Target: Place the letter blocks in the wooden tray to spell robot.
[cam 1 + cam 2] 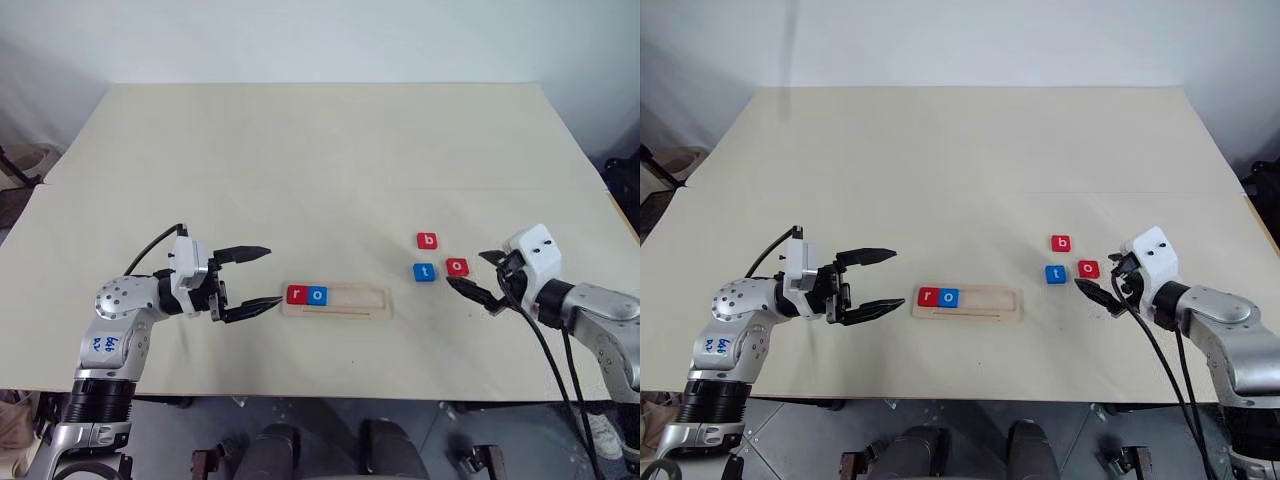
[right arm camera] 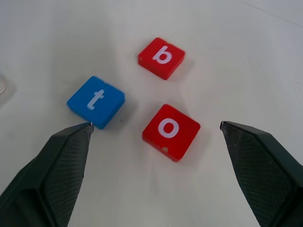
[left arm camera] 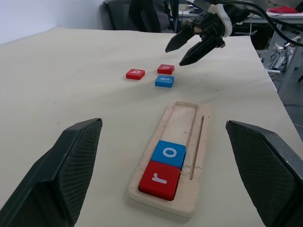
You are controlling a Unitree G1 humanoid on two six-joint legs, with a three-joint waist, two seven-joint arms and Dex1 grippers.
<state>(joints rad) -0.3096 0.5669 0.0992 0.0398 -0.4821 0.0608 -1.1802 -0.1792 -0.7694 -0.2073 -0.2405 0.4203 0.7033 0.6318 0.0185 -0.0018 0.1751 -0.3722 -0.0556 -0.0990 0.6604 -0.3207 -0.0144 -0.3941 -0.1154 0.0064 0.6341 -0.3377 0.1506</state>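
Observation:
The wooden tray [image 1: 355, 298] lies on the table in front of me. A red r block [image 1: 296, 294] and a blue o block [image 1: 317, 295] sit side by side at its left end. To the tray's right, loose on the table, lie a red b block [image 1: 427, 240], a blue t block [image 1: 424, 271] and a red o block [image 1: 457, 266]. My left gripper [image 1: 273, 275] is open just left of the tray, holding nothing. My right gripper [image 1: 466, 270] is open, pointing at the loose blocks, with the red o block [image 2: 170, 131] lying between its fingers' lines.
The tray's right part [image 3: 183, 112] is bare wood with a lengthwise groove. The beige table [image 1: 320, 160] stretches wide behind the blocks. Its front edge runs close below both arms. Chairs and desks stand beyond the table's far side in the left wrist view.

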